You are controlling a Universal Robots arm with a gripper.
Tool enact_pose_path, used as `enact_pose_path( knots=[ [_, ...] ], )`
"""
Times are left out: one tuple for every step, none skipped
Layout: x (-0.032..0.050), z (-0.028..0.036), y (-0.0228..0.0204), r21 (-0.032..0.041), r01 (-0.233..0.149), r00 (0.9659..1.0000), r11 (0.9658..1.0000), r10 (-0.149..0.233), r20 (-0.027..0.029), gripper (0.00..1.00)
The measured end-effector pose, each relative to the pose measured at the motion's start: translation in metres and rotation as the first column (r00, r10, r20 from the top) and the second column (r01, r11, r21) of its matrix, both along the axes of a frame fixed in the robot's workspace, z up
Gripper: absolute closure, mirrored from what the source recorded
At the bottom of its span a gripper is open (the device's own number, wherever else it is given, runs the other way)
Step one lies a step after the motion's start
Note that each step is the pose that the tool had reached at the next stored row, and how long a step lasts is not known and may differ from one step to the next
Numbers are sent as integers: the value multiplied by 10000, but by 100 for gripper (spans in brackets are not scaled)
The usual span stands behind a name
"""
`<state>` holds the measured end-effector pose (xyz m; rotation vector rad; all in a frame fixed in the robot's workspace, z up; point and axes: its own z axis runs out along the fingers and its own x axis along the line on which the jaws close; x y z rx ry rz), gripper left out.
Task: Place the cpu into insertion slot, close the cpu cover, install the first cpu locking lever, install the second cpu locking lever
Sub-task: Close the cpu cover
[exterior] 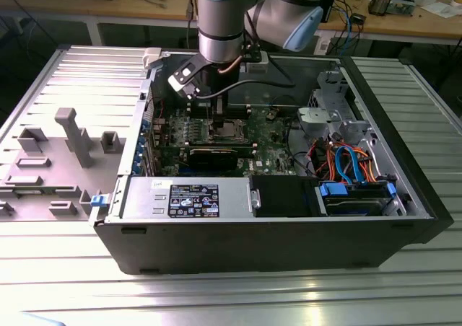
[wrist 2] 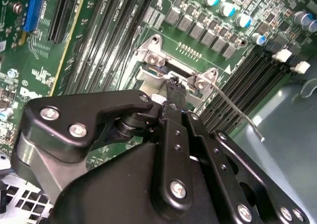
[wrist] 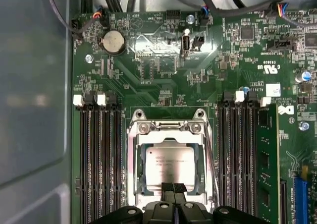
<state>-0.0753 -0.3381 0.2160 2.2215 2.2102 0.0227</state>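
- While the arm stands lowered into the open computer case (exterior: 253, 248), the gripper (wrist: 173, 188) is seen with its fingers pressed together and nothing caught between them.
- The cpu (wrist: 171, 165) is seated in the insertion slot (wrist: 142, 172), just ahead of the fingertips.
- The cpu cover (wrist: 168, 136) is laid flat around the cpu; whether its near edge is touched cannot be told.
- A thin locking lever (wrist 2: 237, 112) is held raised off the board, just beside the gripper.
- Long black memory slots (wrist: 99, 159) are ranged on both sides of the fingers.
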Motion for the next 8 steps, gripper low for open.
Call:
enact_pose_path(
  knots=[
    [-17, -12, 0, 0, -1, 10000, 10000, 1, 0, 89],
    [-24, -25, 0, 1, 0, 10000, 10000, 0, 0, 89],
    [-29, -38, 0, 1, 0, 10000, 10000, 0, 0, 89],
    [-32, -50, 0, 0, 1, 10000, 10000, -1, 0, 89],
    [-37, -67, 0, 1, 0, 10000, 10000, 0, 0, 89],
    [-40, -86, 0, 2, 0, 10000, 10000, 0, 0, 89],
    [-40, -95, 0, 1, -2, 10000, 10000, 2, 0, 89],
    [-42, -98, -1, -1, -1, 10000, 10000, 1, -2, 89]
  ],
)
